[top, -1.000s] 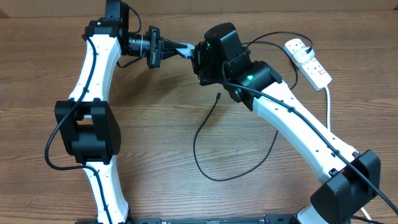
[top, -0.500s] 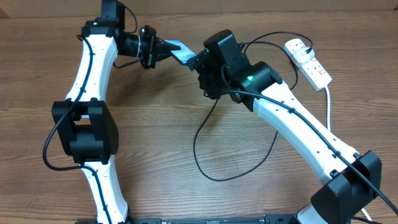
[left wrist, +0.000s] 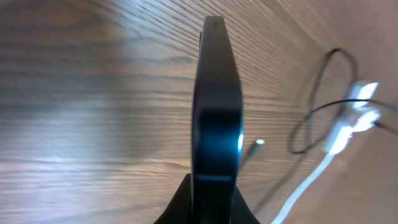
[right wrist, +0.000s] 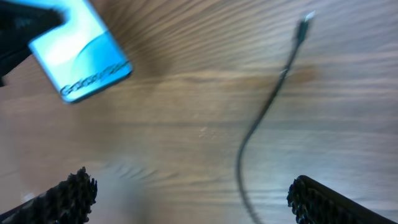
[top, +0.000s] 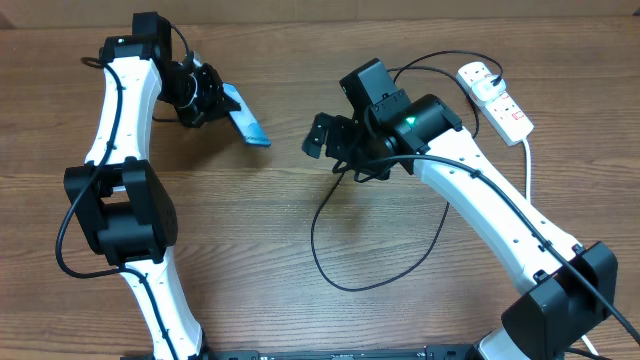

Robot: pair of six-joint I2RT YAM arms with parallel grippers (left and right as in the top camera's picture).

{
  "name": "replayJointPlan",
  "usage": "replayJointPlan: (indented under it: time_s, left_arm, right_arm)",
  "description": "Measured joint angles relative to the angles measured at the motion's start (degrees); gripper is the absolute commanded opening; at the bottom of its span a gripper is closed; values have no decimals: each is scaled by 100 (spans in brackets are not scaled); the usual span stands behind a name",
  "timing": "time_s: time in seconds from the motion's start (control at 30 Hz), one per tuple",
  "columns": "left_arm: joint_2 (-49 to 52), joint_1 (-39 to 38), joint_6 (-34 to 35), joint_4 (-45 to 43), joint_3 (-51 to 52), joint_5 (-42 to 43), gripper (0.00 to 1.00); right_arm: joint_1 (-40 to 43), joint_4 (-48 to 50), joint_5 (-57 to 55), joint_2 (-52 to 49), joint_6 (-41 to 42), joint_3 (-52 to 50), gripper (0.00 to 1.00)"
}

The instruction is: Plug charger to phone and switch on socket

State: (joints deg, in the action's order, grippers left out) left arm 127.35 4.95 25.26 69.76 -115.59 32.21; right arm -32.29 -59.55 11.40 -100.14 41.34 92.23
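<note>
Gripping the phone [top: 246,117] in the pinched-tight left gripper [top: 205,95], over the far-left part of the table [top: 250,250], blue screen tilted. Well apart from the charger [top: 315,230], slack on the wood, connector tip [right wrist: 305,25] lying free. Spread wide and empty at the right gripper [top: 332,150], above that cable. Far right, running up to the socket [top: 495,98].
</note>
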Motion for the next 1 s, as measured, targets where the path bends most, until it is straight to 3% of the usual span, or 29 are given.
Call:
replayJointPlan:
  time_s: [0.27,0.3,0.4,0.63,1.0]
  left_arm:
    - [0,-9,-905,9,0,-125,4]
    - [0,-9,-1012,15,0,-111,4]
    - [0,-9,-1231,85,0,-48,4]
    - [0,-9,-1886,236,0,835,4]
    - [0,-9,-2747,807,0,1113,4]
  right_arm:
    - [0,221,-887,-31,-20,-284,80]
    - [0,260,-946,-101,2,-302,73]
    - [0,496,-1056,-485,55,-310,64]
    - [0,1032,-1167,-1401,76,-358,56]
    - [15,1556,-1714,-2041,68,-363,51]
